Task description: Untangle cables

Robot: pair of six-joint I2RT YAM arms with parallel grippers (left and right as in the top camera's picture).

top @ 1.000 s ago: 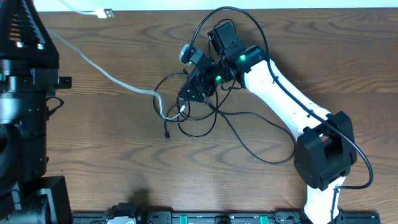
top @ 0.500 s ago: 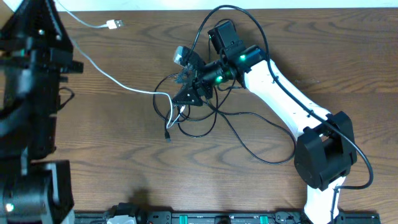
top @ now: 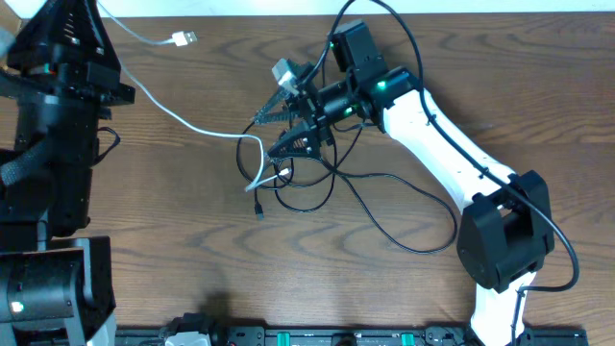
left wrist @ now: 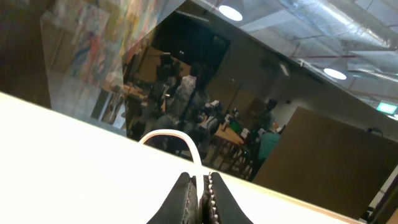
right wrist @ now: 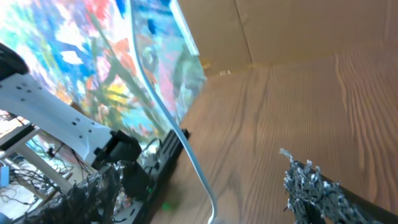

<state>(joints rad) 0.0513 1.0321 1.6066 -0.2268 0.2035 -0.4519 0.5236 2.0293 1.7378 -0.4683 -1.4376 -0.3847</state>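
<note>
R gripper (top: pixel 262 137) wider, prob. off cables (top: pixel 260 160)

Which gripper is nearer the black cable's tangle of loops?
Right. The right gripper is open high over the looped black cable; the left gripper is far off toward the table's left side, shut on the white cable.

no readable text, labels or signs

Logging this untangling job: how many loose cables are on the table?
2. The white cable runs from upper left to the middle; the black cable loops from there toward lower right.
</note>
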